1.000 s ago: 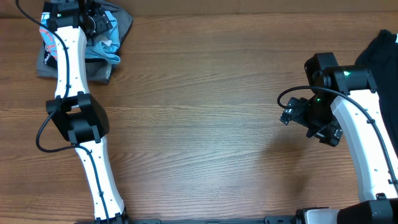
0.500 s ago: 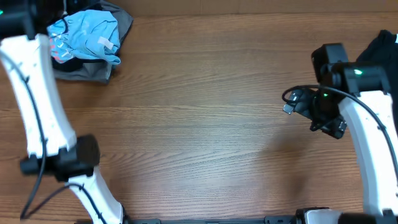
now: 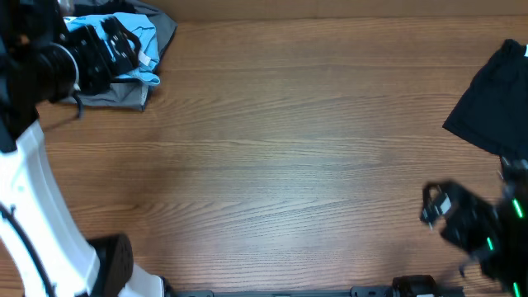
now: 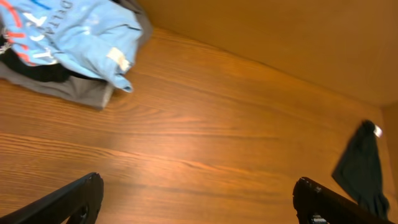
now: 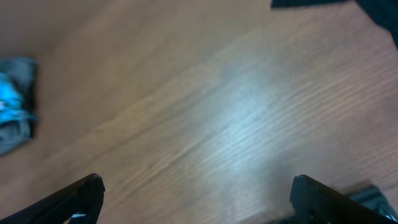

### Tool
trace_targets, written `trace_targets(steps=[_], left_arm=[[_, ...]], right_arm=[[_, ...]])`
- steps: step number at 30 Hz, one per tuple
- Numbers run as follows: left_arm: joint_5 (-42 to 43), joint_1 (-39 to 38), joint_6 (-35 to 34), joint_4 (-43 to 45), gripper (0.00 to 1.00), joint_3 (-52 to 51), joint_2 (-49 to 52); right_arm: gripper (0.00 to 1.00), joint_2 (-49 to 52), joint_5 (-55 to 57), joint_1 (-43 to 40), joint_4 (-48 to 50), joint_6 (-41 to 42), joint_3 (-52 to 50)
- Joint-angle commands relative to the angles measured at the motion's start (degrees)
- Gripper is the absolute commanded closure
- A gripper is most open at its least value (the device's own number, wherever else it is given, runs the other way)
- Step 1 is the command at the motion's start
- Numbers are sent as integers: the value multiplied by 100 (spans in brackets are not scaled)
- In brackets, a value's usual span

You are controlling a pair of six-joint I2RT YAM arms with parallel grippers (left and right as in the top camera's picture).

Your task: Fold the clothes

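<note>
A light blue T-shirt (image 4: 68, 31) with white lettering and red-orange print lies crumpled on a grey garment (image 4: 78, 92) and a black one at the table's far left corner. In the overhead view the blue shirt (image 3: 147, 49) shows beside my left gripper (image 3: 115, 49), which hovers over the pile. That left gripper (image 4: 199, 200) is open and holds nothing, well above the wood. Another black garment (image 3: 495, 99) lies at the far right. My right gripper (image 3: 436, 206) sits near the front right, and in its own view it (image 5: 198, 200) is open with nothing between its fingers.
The wooden table (image 3: 289, 148) stretches between the two piles. The black garment (image 4: 360, 165) shows at the right of the left wrist view, and its edge (image 5: 379, 9) is at the top right of the right wrist view. The blue shirt (image 5: 9, 102) is a blur at far left.
My left gripper opened wide and rose off the pile, leaving the blue shirt lying there. The right arm pulled back toward the table's front right corner.
</note>
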Motion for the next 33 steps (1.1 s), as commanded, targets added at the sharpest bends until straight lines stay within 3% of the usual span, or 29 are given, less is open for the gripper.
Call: trace_targets(steps=[1,7,11,19,25,33], left_arm=[[96,-247,221,-15,0,-286,-721],[-66,-385,33,-15,0,-1576,-2098],[-74,-385,20,109,0,-2973,-3659],[-557,-382,20,892,0,-4717,-6238],[-1014,-382,20,879,0,-5018,-6944],[-1080,-382,15,822,0,-5243,-6948]], right_arm=[[0,-684,-55,31,4,-164,-258],[0,-1757,-247,31,15,-275,-1025],[0,-2190,-332,31,297,-273,-1600],[0,-2234,-334,31,1451,-120,-2297],[0,-2229,-323,31,1864,-125,-2385],[0,-2229,-313,31,2177,-122,-2385]])
